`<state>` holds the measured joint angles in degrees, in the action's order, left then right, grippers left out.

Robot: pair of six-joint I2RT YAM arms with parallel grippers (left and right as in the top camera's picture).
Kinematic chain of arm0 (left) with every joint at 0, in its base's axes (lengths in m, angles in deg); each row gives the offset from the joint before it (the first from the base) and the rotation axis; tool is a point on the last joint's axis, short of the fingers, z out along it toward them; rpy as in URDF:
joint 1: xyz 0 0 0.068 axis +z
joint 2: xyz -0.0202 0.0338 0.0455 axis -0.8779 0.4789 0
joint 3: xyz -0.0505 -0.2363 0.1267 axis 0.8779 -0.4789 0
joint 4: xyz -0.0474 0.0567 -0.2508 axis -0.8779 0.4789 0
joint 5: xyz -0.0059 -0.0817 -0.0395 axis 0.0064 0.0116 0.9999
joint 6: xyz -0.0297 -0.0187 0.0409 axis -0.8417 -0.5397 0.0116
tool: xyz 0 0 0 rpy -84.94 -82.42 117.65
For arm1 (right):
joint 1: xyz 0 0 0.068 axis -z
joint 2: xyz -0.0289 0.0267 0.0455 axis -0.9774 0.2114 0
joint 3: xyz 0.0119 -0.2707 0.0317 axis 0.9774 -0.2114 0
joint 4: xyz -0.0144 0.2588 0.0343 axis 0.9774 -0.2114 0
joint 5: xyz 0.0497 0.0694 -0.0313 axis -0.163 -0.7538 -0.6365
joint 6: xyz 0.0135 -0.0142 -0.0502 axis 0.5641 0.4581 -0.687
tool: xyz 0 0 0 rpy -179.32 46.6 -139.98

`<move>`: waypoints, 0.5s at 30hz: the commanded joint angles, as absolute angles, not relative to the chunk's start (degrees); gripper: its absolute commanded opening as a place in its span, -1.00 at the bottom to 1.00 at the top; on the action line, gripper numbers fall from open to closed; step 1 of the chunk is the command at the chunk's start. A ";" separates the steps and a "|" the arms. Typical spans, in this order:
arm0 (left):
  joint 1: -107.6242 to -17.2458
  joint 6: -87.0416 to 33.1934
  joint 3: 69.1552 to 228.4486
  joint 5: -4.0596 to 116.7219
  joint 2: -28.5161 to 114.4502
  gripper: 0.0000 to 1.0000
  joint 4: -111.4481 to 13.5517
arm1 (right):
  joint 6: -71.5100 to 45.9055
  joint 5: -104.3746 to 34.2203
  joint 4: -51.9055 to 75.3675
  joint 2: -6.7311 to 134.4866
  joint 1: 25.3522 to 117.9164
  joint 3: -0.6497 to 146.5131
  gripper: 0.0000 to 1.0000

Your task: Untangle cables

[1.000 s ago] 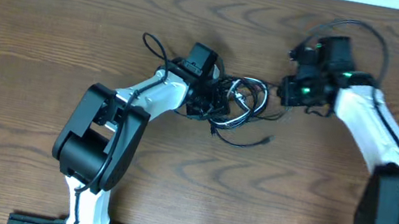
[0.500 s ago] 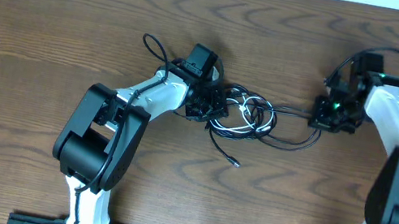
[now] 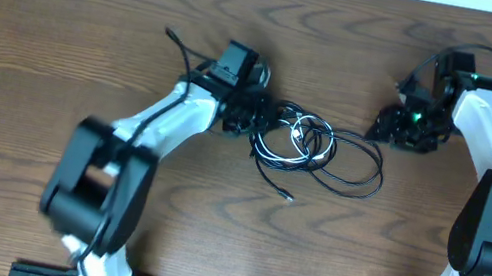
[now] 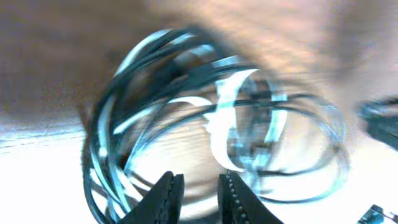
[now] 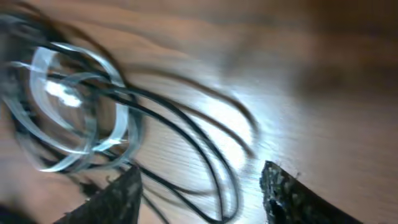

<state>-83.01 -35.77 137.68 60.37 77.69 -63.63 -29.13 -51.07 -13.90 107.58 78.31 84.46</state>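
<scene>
Left hand (image 4: 198,180) hovered narrow and seemingly empty at the tangled cables (image 3: 299,139), right hand (image 5: 200,169) gaped wide, and any blind tug looked likely to cinch the loops tighter.

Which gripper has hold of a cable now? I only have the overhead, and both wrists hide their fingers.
Observer: Not the right gripper: its wrist view shows the jaws wide apart, with black cables crossing the gap unclamped on the table.
Operator: And the left?
Observer: The left gripper shows a narrow gap with cables crossing behind it, though that view is blurred.
Operator: Where is the white cable from there?
Observer: The white cable curls just beyond that gripper, inside the black loops.
</scene>
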 commanded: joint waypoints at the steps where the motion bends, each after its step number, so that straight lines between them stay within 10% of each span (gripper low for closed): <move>1: -82.93 -32.68 138.33 59.06 70.93 -0.48 -63.52 | -31.69 -60.35 -12.39 107.10 76.96 86.45 0.27; 15: -82.93 -33.14 138.05 51.98 69.86 -0.43 -59.19 | -39.42 -30.94 -5.96 113.44 64.30 86.25 0.32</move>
